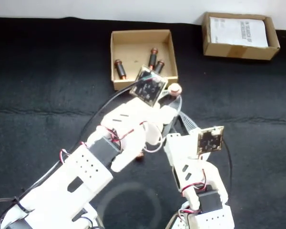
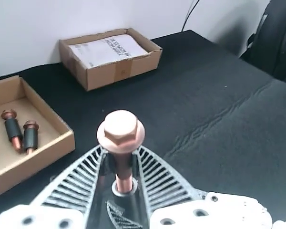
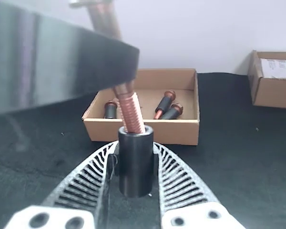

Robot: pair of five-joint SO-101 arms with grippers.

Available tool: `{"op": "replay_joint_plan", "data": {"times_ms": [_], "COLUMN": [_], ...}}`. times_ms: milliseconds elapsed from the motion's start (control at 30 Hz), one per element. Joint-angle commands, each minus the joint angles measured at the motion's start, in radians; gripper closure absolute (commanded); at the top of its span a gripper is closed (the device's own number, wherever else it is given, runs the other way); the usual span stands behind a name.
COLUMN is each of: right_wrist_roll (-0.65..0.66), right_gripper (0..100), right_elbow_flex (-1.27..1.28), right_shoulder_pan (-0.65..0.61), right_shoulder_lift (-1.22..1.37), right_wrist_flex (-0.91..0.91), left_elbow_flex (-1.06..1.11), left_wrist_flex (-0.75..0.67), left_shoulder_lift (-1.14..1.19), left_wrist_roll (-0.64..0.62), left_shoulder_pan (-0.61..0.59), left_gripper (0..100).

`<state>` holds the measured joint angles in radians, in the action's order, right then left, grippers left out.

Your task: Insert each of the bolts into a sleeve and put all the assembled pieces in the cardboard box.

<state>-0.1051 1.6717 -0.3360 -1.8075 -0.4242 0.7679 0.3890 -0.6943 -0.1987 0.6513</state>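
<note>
Bolt [image 2: 120, 131], copper-coloured with a hex head, clamped by its shank in the left gripper [image 2: 120, 160], jaws closed tight on it, at the tip of the left arm [image 1: 76, 176] stretching from the lower left corner of the high view up toward centre. Above that arm, upper left of centre, the open cardboard box [image 1: 133, 47] with three sleeved bolts [image 1: 120, 69] lying on its floor, one near the left wall, two close together toward the right wall. Just off the box's lower right corner, the held bolt's round head. Right of centre and low in the frame, the right arm [image 1: 200, 176], its right gripper [image 3: 135, 149] closed around a black sleeve [image 3: 135, 164], upright between ribbed fingers [image 3: 181, 183]. Threaded end of the bolt meeting the sleeve's open top, leaning slightly off the sleeve's axis; depth inside impossible to tell. Far upper right, a second box [image 1: 238, 52] holding a printed sheet [image 1: 238, 31]. Black cloth [image 1: 38, 71] under everything.
</note>
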Motion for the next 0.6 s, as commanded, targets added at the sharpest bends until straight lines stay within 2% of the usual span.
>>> {"op": "replay_joint_plan", "data": {"times_ms": [0,300,467,567], "right_wrist_roll": [-0.002,-0.002,0.006,0.100], "right_gripper": [99.2,99.2,99.2,99.2], "right_elbow_flex": [0.131,0.116,0.039,0.024], "right_shoulder_pan": [0.044,0.008,-0.053,-0.062], "right_shoulder_lift": [-0.013,-0.015,-0.015,-0.015], "right_wrist_flex": [0.018,0.016,0.015,0.015], "left_elbow_flex": [-0.002,-0.012,-0.012,-0.012], "left_wrist_flex": [-0.014,-0.017,-0.120,-0.178], "left_shoulder_lift": [-0.028,0.056,0.150,0.191], "left_wrist_roll": [-0.005,-0.005,-0.003,-0.002], "left_shoulder_pan": [0.004,0.004,0.004,0.004], "left_gripper": [99,99,99,99]}}
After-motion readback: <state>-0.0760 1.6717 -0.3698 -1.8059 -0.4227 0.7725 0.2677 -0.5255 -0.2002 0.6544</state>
